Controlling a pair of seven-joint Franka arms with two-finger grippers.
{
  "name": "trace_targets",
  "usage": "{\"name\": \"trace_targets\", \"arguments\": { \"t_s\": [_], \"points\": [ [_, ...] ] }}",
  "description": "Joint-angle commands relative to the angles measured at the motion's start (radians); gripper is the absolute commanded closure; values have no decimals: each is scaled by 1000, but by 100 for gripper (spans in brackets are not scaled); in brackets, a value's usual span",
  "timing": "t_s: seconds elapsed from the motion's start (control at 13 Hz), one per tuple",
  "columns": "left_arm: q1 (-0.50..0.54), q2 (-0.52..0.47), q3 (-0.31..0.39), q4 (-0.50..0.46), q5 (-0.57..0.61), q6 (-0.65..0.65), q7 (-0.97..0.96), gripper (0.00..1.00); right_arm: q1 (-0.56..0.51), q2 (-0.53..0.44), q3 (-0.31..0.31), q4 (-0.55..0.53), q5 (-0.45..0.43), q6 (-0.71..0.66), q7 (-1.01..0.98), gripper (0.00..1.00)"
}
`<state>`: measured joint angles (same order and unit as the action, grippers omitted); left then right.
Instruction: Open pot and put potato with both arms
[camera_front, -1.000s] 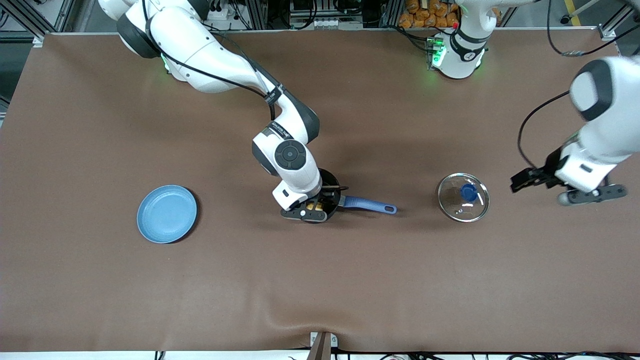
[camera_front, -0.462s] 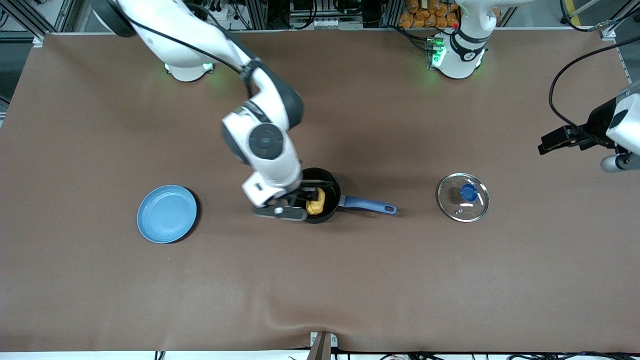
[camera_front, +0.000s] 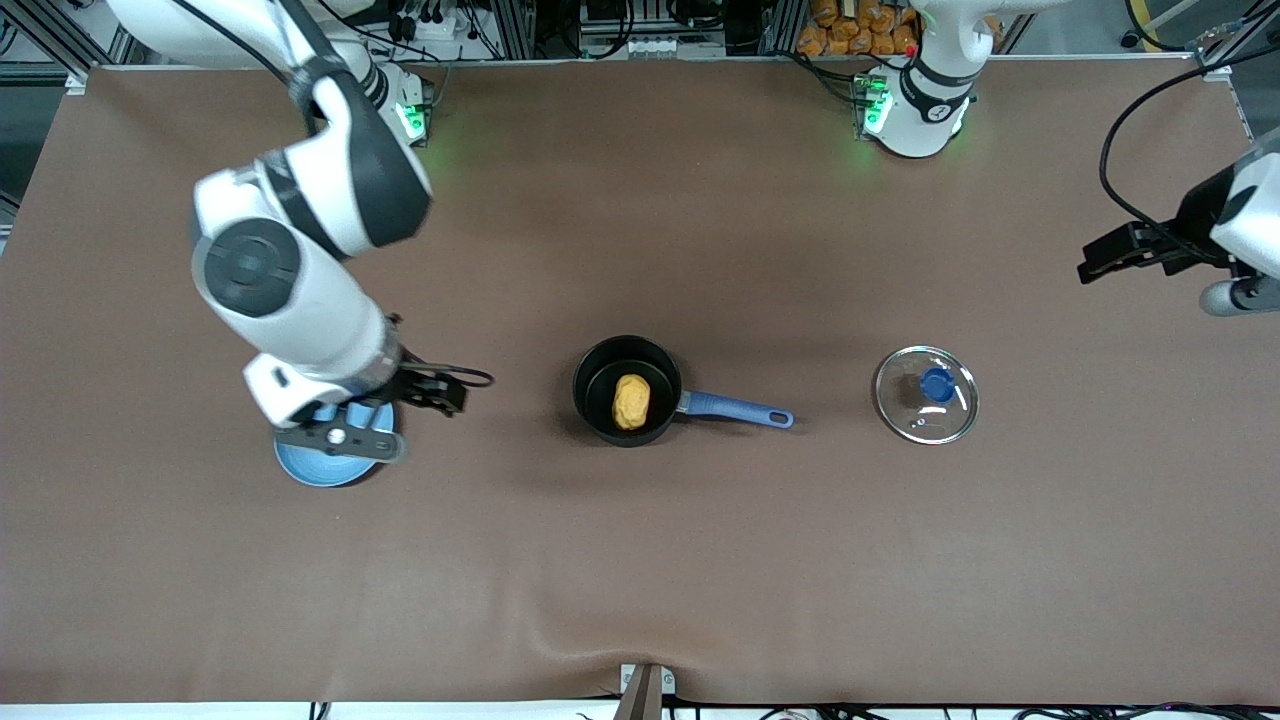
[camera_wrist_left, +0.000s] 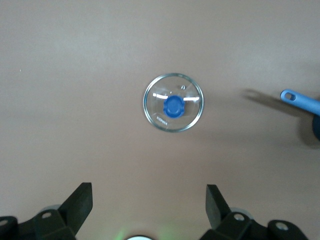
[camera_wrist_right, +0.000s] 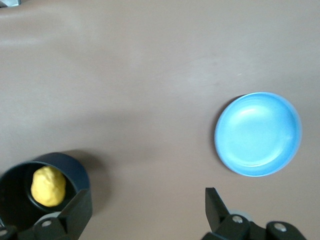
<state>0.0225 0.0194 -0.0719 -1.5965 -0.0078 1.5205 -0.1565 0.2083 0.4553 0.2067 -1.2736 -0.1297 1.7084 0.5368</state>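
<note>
- The pot (camera_front: 627, 390) stands uncovered around the middle of the desk (camera_front: 640, 560), its blue handle pointing toward the left arm's end, and the potato (camera_front: 630, 401) lies inside it.
- The glass lid (camera_front: 926, 394) rests flat on the desk, well apart from the pot, toward the left arm's end.
- The right end effector (camera_wrist_right: 145, 210) hangs over the blue plate (camera_front: 330, 462) near the right arm's end, fingers spread wide and empty.
- The left end effector (camera_wrist_left: 149, 205) hovers by the edge at the left arm's end, fingers wide and empty.
- Judged from this, both placing and uncovering look finished; the sound move is lifting each arm straight clear, without sweeping across pot or lid.
- In the front view the right arm covers much of the plate, and the left arm is cut off by the frame.
</note>
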Motion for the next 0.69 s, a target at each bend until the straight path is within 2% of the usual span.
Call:
{"name": "trace_targets", "arguments": {
  "t_s": [0.0, 0.15, 0.23, 0.46, 0.62],
  "points": [
    [5, -18, -34, 6, 37, -36, -51, 0, -64, -151, -27, -137, 39, -12, -145, 0],
    [4, -18, -37, 6, 37, -37, -54, 0, -55, -248, -168, -208, 154, -24, -260, 0],
    [5, -18, -39, 7, 39, -36, -43, 0, -56, -285, -212, -231, 166, -36, -317, 0],
    [8, -18, -32, 44, 39, -42, -35, 0, -53, -355, -308, -259, 171, -76, -415, 0],
    [7, -61, -32, 38, 39, -56, -31, 0, -53, -401, -358, -279, 171, -76, -461, 0]
  ]
}}
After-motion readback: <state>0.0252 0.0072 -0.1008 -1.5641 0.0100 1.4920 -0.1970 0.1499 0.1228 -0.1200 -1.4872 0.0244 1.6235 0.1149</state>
